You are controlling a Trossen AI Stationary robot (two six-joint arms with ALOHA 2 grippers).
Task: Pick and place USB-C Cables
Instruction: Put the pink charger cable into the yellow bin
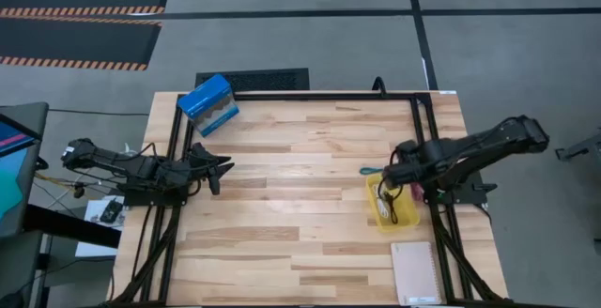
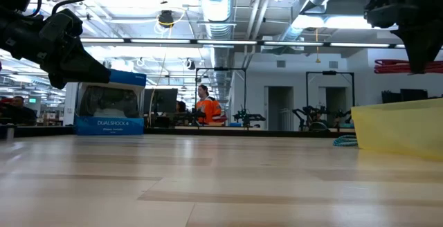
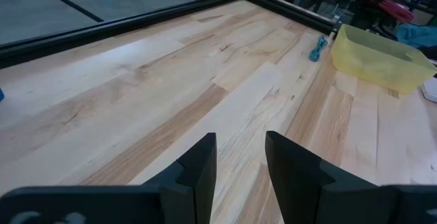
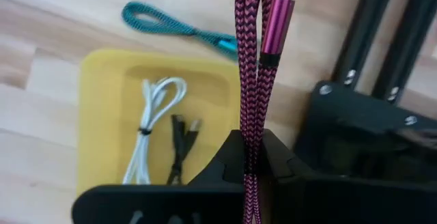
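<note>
My right gripper [image 4: 251,144] is shut on the dark red braided cable [image 4: 250,53] and hovers over the far end of the yellow tray [image 1: 406,216] on the table's right side. In the tray [image 4: 102,87] lie the white cable [image 4: 153,118] and the black cable [image 4: 179,142]. The teal-blue cable [image 4: 171,24] rests flat on the wood just beyond the tray's far edge, also seen in the high view [image 1: 369,170]. My left gripper [image 1: 223,169] waits open above bare wood at the table's left; its fingers [image 3: 201,162] touch nothing. My right gripper pinches the dark red cable's doubled strands [image 4: 248,111] between its two fingers. The strands run on past the fingertips with a magenta plug [image 4: 276,26] alongside them, along the tray's right edge. The cable's far end leaves the right wrist view, so where it rests cannot be told.
A blue box [image 1: 208,103] stands at the table's far left corner. A closed notebook [image 1: 416,272] lies near the right front edge. A black frame [image 1: 310,95] runs along the table's far edge and sides. Bare wood [image 1: 300,186] spans the middle. A person in orange [image 2: 206,106] stands far behind.
</note>
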